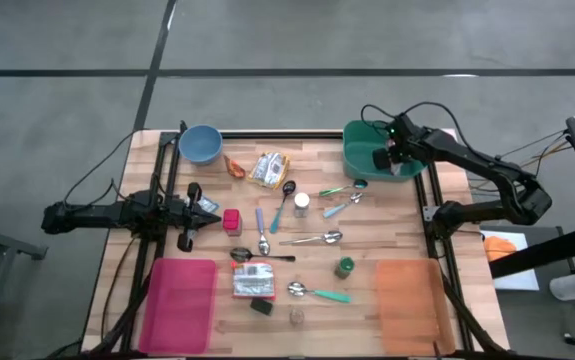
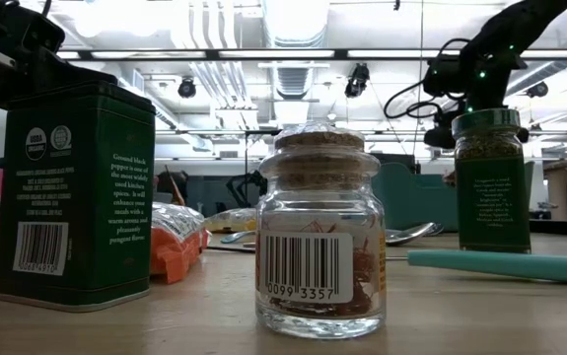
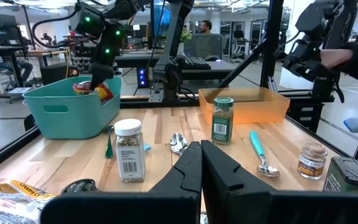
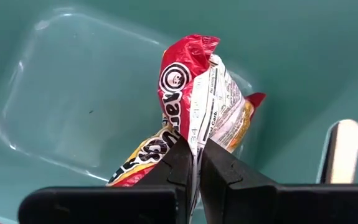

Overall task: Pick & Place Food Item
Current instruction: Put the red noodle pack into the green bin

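A red and yellow snack packet (image 4: 197, 99) hangs over the floor of the teal bin (image 1: 360, 140) at the table's far right, with my right gripper (image 4: 195, 163) shut on it. In the left wrist view the packet (image 3: 96, 91) shows just above the bin's rim (image 3: 60, 99). My left gripper (image 3: 200, 167) is shut on nothing and points level above the table's left side (image 1: 212, 207). My right gripper pinches the packet's white printed edge (image 4: 198, 138) between its two fingers. The fingers slant down from above into the bin. The packet hangs beyond the fingertips, crumpled; I cannot tell whether its far end touches the bin's floor.
Across the table's middle lie spoons (image 1: 324, 238), spice jars (image 1: 344, 266) and a snack bag (image 1: 269, 168); a blue bowl (image 1: 200, 143) stands at the back left edge. A pink tray (image 1: 180, 290) and an orange tray (image 1: 407, 292) sit near the front edge. A handle slot shows in the bin's wall.
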Robot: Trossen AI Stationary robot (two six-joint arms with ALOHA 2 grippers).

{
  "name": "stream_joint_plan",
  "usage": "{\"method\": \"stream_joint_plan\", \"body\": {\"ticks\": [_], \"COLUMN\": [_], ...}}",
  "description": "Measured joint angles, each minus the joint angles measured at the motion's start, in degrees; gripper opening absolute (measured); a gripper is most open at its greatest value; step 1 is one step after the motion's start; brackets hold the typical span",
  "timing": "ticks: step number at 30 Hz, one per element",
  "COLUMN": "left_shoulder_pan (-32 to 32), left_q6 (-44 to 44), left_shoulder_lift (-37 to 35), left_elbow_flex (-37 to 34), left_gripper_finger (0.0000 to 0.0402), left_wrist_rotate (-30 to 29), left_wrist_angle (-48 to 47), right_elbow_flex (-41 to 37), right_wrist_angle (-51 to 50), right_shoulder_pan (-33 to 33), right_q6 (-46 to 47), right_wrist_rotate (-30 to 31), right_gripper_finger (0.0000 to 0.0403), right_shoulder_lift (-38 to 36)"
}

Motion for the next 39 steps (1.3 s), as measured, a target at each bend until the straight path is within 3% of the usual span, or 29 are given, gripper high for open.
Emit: {"method": "stream_joint_plan", "body": {"ticks": [39], "left_shoulder_pan": [-0.01], "left_q6": [-0.02], "left_shoulder_lift": [0.00], "left_elbow_flex": [-0.02], "left_gripper_finger": [0.0000], "left_wrist_rotate": [0.02], "left_wrist_angle": [0.00], "right_elbow_flex": [-1.19], "right_wrist_angle": [1.07], "right_shoulder_pan": [0.04], "right_q6": [1.76], "right_wrist_rotate": [-0.39], "right_gripper_finger": [0.0013], "right_shoulder_lift": [0.00]}}
